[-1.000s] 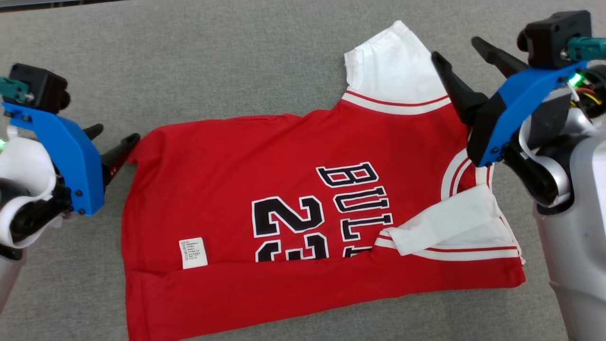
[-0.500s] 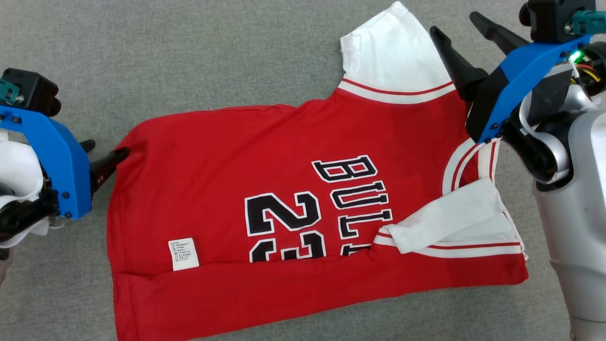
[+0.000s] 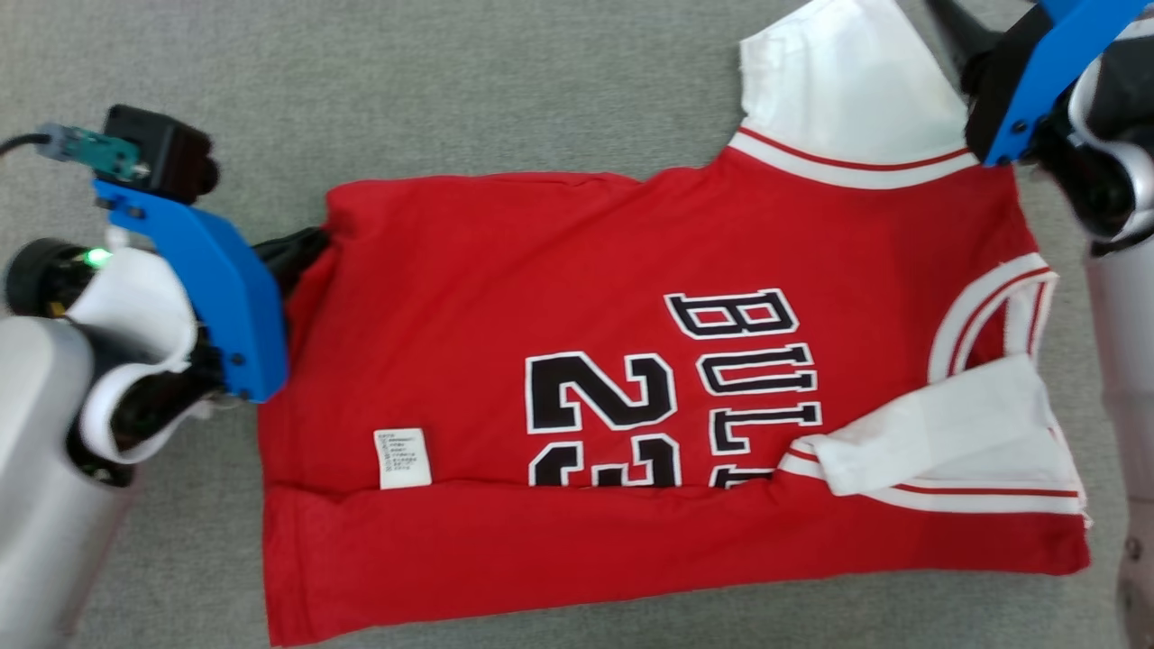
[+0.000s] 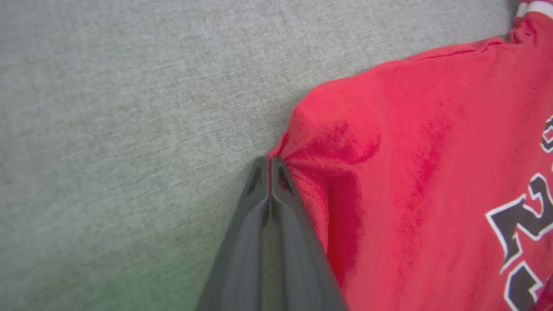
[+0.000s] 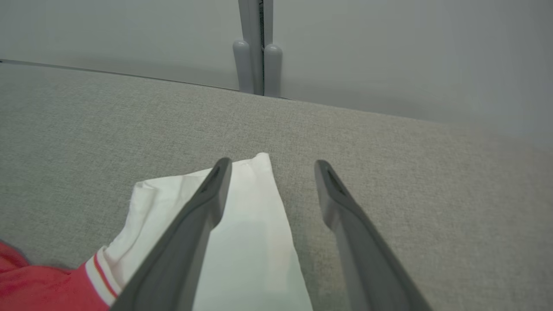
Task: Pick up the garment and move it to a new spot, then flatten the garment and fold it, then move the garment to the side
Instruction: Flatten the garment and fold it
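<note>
Since a second ago the left pincer [image 4: 268, 162] has gone from spread to pressed together, and it now pinches the hem corner of the jersey [image 3: 631, 361]; creases run out from the tips in the left wrist view. Much of the shift across the head view looks like camera motion, so I don't read the jersey itself as moved.

It lies across the middle of the grey tabletop [image 3: 451, 90], print up and mostly flat. Its near long edge [image 3: 631, 550] is turned up over the front, cutting off the lower part of the numerals, with a white label [image 3: 402, 458] at the fold line. The near sleeve [image 3: 956, 433] is tucked in over the chest. The far sleeve [image 3: 847, 81] sticks out unfolded towards the back.

My right pincer [image 5: 273, 168] is spread and holds nothing. One finger is over the far sleeve and the other over bare tabletop, and I can't tell whether either touches the cloth.

By my reading, the pick-up, relocation and flattening are done, and the first lengthwise fold is in. What's left is the far-side fold with its sleeve, which needs the right pincer to get a hold, then probably a crosswise fold, then shifting the bundle aside. I'd put it near halfway.
</note>
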{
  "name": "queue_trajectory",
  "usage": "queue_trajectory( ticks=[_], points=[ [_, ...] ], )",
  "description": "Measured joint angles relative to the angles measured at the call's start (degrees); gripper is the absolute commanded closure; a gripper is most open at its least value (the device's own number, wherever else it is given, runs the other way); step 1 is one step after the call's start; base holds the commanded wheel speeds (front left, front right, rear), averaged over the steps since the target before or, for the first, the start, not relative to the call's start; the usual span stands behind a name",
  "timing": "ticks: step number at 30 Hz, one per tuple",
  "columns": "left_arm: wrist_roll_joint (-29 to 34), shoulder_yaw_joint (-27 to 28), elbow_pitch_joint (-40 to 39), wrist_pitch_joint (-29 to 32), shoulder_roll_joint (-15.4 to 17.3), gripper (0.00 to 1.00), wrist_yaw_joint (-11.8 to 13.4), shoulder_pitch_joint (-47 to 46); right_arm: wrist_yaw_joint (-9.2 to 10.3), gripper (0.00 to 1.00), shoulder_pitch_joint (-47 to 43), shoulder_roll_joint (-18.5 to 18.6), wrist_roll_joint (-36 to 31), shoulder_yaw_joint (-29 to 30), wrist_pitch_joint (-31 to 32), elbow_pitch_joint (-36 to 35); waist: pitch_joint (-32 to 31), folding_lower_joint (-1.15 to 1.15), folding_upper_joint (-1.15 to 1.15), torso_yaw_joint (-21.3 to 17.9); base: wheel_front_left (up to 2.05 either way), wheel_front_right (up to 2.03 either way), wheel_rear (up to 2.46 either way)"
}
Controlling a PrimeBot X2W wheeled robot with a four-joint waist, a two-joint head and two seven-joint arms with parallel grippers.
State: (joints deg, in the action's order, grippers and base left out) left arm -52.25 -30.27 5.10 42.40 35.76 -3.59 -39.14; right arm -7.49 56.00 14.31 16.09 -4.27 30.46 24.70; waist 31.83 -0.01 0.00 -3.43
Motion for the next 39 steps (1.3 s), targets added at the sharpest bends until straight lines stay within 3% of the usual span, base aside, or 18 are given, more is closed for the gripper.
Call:
queue_trajectory(
  ticks=[13, 14, 15, 16, 19, 29, 39],
  points=[
    [4.05, -2.79, -1.67, -13.16, -6.67, 1.0, -2.52, 0.31, 0.0, 0.0, 7.03, 5.08, -5.46, 0.32, 12.43, 10.1, 4.12, 0.01, 0.0, 8.27, 0.0, 0.0, 0.0],
    [4.47, -3.0, -1.66, -13.94, -6.81, 1.0, -2.63, 0.27, 0.0, 0.19, 7.21, 5.49, -5.44, 0.29, 12.93, 9.99, 4.41, 0.01, 0.0, 8.68, 0.0, 0.0, 0.0],
    [4.99, -3.2, -1.6, -14.78, -6.89, 1.0, -2.74, 0.26, 0.01, 0.77, 7.25, 5.8, -5.27, 0.19, 13.38, 9.89, 4.67, 0.01, 0.0, 9.02, 0.0, 0.0, 0.0],
    [5.17, -3.27, -1.52, -15.41, -6.99, 1.0, -2.85, 0.26, 0.02, 1.0, 7.23, 5.98, -4.88, -0.09, 13.37, 9.65, 4.91, 0.01, 0.0, 9.28, 0.0, 0.0, 0.0],
    [6.43, -2.98, -1.03, -18.27, -7.51, 1.0, -2.72, 0.22, 0.0, 1.0, 6.95, 6.32, -3.68, -0.38, 11.81, 8.37, 5.37, 0.01, 0.0, 9.54, 0.0, 0.0, 0.0],
    [10.95, 0.2, 2.94, -28.54, -8.35, 1.0, 1.56, 0.13, 0.0, 1.0, 4.71, 6.81, -1.94, 1.32, -0.65, 5.89, 4.21, 0.01, 0.0, 7.91, 0.0, 0.0, 0.0],
    [15.17, -0.12, 6.05, -37.08, -8.22, 1.0, 1.15, 0.48, 0.0, 1.0, -0.04, 7.97, 5.08, 1.45, -8.75, 2.45, 1.15, 0.01, 0.0, 6.76, 0.0, 0.0, 0.0]
  ],
)
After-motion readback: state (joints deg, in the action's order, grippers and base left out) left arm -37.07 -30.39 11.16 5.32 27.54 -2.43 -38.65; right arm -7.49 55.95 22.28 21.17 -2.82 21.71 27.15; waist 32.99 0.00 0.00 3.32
